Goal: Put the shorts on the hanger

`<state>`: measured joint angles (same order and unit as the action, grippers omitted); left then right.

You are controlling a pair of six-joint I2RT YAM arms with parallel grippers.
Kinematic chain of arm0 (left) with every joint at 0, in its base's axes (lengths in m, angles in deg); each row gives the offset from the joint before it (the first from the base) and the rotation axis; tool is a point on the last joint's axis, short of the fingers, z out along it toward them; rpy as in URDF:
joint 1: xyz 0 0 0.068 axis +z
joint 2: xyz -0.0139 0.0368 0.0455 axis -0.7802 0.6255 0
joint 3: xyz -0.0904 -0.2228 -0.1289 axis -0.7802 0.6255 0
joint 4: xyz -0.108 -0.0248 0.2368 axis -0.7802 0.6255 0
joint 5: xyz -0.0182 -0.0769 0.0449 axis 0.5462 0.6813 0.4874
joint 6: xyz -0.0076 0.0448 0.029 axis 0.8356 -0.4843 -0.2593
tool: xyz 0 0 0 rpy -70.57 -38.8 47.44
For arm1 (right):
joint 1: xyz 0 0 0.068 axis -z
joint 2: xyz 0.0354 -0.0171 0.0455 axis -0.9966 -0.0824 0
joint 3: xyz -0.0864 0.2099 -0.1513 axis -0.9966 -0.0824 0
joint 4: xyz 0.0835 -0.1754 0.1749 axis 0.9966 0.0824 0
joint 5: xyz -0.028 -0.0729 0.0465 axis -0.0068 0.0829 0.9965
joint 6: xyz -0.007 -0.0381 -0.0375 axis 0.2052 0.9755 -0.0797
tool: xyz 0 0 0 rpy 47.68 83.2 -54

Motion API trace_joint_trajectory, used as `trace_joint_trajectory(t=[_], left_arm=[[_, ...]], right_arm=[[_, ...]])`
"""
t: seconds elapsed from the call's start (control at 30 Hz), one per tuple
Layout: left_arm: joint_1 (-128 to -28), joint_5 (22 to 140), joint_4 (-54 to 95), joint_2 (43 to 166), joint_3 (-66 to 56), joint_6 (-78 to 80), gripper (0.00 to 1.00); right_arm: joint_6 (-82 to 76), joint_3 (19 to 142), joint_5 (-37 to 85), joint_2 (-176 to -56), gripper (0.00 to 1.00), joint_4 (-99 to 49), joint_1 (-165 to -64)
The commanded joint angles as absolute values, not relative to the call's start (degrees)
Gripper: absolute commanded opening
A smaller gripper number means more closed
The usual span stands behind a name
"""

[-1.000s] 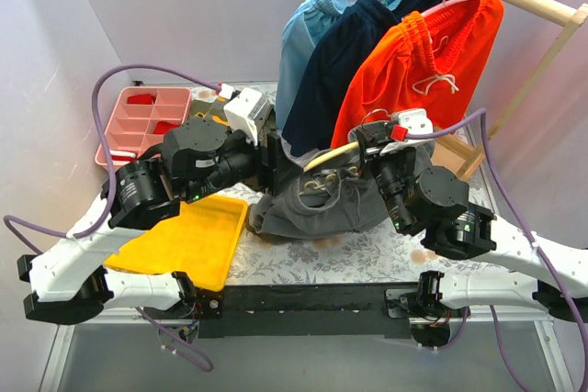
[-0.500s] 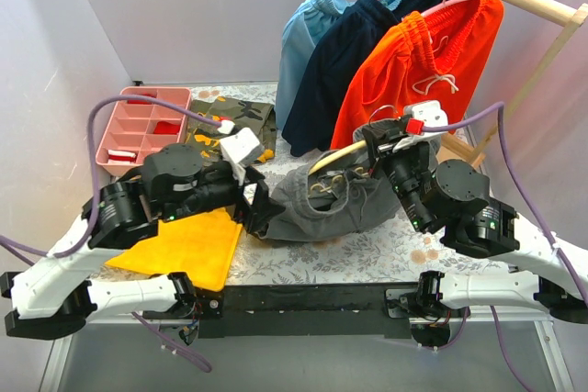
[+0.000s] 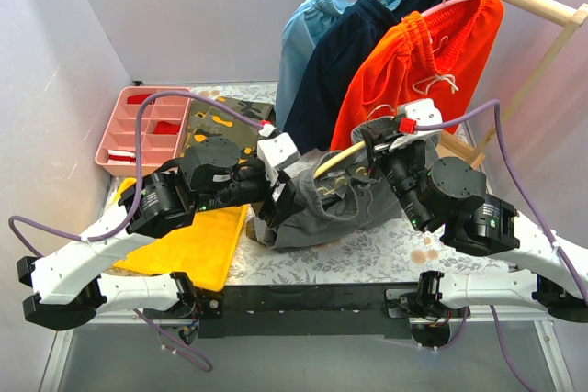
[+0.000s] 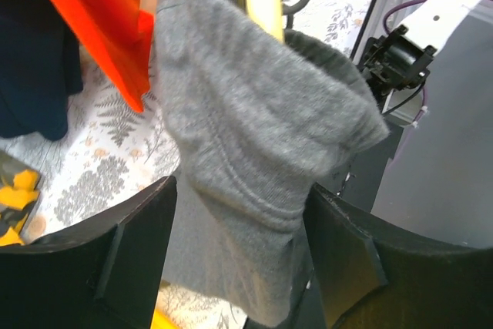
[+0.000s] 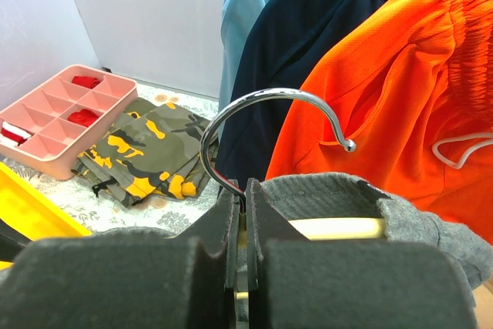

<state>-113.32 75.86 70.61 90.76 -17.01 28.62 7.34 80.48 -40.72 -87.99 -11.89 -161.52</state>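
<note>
From above, the grey shorts (image 3: pixel 331 204) sag limp beside the orange shorts (image 3: pixel 418 71), partly over the cream hanger (image 3: pixel 342 158); left wrist: left tool (image 4: pixel 239 260) is closing around soft waistband fabric; right wrist: right tool (image 5: pixel 240 225) clamps the hanger's neck.

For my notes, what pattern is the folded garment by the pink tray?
Camouflage, olive with yellow-orange patches; right wrist view.

Hanging orange shorts (image 3: pixel 424 61) crowd just behind the hanger (image 3: pixel 338 159), camouflage garment (image 3: pixel 227 117) left, floral table (image 3: pixel 367 250) open in front

shorts (image 3: pixel 335 204): dark grey, draped over hanger | hanger (image 3: pixel 342 159): cream, tilted, chrome hook
</note>
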Motion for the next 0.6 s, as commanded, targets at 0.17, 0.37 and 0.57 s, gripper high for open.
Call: trace_joint_trajectory(t=[0.17,0.37,0.57], left_arm=[[-113.25,82.14,63.38,88.72,-13.51,27.04,0.67],[-113.25,81.87,60.05,88.28,-11.05,27.39,0.57],[-113.25,77.13,59.07,89.60,-10.61,27.21,0.30]], right_arm=[[7.72,84.72,-40.67,-86.92,0.01,-17.56,-161.92],[7.63,84.54,-41.63,-86.92,0.01,-17.47,-162.00],[7.02,84.27,-41.37,-86.74,0.01,-17.47,-162.00]])
